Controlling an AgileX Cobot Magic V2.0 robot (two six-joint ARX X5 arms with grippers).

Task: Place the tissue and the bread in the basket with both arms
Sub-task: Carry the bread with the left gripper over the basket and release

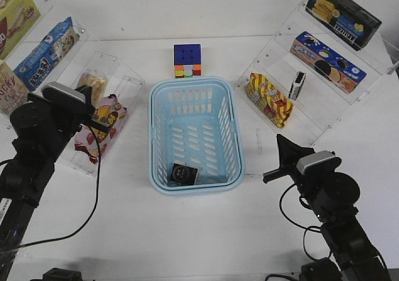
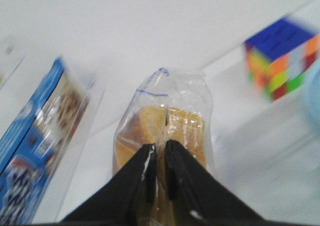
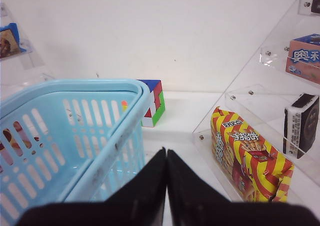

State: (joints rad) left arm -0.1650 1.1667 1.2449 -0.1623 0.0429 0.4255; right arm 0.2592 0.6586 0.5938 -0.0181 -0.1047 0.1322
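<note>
Front view: basket (image 1: 197, 134), light blue, slotted walls + floor, rounded rim, sits mid-table betw the 2 arms. Tissue (image 1: 184, 174) already inside, lying flat on the basket floor at the near wall: small black pack, pale round mark on its face, white edge showing.

2nd small black/white pack (image 1: 299, 85) stands upright on the right acrylic shelf (image 1: 312, 109), just beside a long red-yellow snack packet (image 1: 269, 99).

Bread (image 2: 162, 128): golden-tan piece in clear crinkled wrap, thin blue line near the wrap's top. Left wrist view: left gripper (image 2: 160, 158) jaws narrow, pinched on the wrap, bread showing either side of the fingers. Front view: bread (image 1: 92, 81) at the left acrylic shelf (image 1: 121, 88), just ahead of the left gripper head, above a pink snack bag (image 1: 103, 124). Cannot tell if bread rests on the shelf or is lifted off it.

Right gripper (image 3: 166, 158): jaws pressed together, tips touching, nothing betw them. In front view it (image 1: 282, 145) hovers just off the basket's right near corner, outside the rim.

Rubik's cube (image 1: 187, 60) touches the basket's far rim. Blue cookie box (image 2: 35, 156) left of the bread in the left wrist view.
</note>
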